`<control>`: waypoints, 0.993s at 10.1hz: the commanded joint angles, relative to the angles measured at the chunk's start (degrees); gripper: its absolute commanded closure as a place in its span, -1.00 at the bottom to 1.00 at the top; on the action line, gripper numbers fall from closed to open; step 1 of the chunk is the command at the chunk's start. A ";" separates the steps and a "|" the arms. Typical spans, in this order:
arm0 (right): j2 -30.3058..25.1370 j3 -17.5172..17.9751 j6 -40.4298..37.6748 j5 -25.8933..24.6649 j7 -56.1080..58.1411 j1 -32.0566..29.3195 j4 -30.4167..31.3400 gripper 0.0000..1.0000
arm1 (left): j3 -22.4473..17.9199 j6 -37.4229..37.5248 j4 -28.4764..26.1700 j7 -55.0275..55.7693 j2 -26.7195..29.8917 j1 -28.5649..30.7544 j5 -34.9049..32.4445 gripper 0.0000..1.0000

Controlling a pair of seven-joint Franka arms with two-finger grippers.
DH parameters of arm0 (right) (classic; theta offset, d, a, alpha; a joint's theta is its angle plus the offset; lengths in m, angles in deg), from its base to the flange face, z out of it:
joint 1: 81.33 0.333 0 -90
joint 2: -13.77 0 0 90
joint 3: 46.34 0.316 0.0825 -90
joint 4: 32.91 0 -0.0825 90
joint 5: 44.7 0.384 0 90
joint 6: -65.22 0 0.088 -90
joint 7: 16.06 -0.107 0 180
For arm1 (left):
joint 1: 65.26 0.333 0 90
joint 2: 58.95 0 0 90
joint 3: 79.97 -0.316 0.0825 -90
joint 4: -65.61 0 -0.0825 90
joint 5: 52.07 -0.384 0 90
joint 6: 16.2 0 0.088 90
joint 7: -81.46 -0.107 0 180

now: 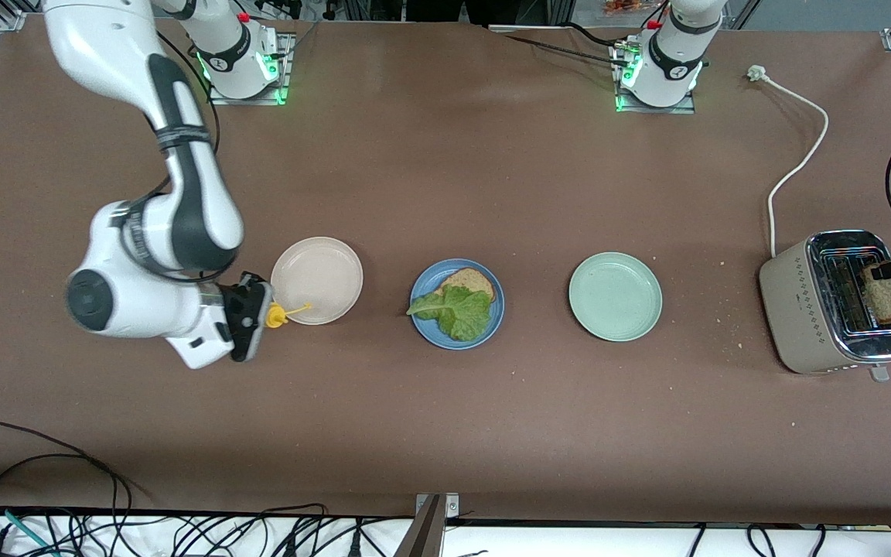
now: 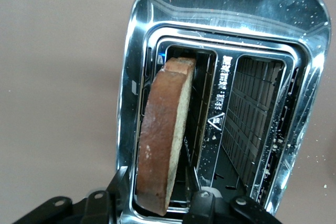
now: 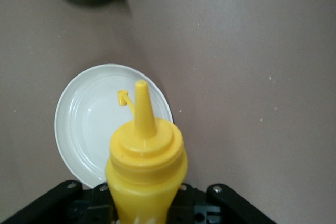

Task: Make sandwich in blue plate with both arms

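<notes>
Right jaws first: they're clamped on a yellow squeeze bottle (image 1: 277,315), held sideways above the surface. Its nozzle pokes over the rim of the beige plate (image 1: 322,263), toward the left arm's end of the surface. From the right wrist view we're looking at the bottle's (image 3: 147,171) cap from the side, with its little tethered lid hanging off to one side above the beige plate (image 3: 79,129). The right arm (image 1: 182,201) itself reaches down from its base at the robots' edge of the surface.

The left jaws are over the toaster (image 1: 801,309), which stands close to the edge at the left arm's end of the surface. They sit either side of a toast slice (image 1: 888,298) standing on edge in one slot. In the left wrist view that slice (image 2: 163,135) sticks up out of the chrome top of the toaster (image 2: 136,51), and the other slot has nothing in it. The jaws aren't pinching the slice yet, only bracketing it.

The blue plate (image 1: 428,331) sits mid-surface, between the beige plate and a pale green plate (image 1: 614,296), all three in a row. On it we've got a bread slice (image 1: 475,280) with a ruffled lettuce leaf (image 1: 461,309) lying over most of it, one tip hanging past the rim. No top slice is on there yet.

The toaster's white cord (image 1: 801,155) lies unplugged, trailing toward the corner by the left arm's (image 1: 677,46) base.
</notes>
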 commanded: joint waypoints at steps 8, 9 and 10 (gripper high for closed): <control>4.45 -1.17 -6.04 -41.23 -17.96 26.14 -6.71 1.00 | 0.46 1.19 1.07 0.46 1.90 -0.07 1.06 1.00; 5.95 -1.26 -6.05 -44.56 -18.31 27.90 -7.86 1.00 | 0.46 2.59 1.15 0.20 3.31 -0.07 1.06 1.00; 7.70 -1.26 -6.31 -49.90 -21.79 30.27 -9.44 1.00 | 0.72 3.47 1.15 0.02 4.89 -0.07 1.06 1.00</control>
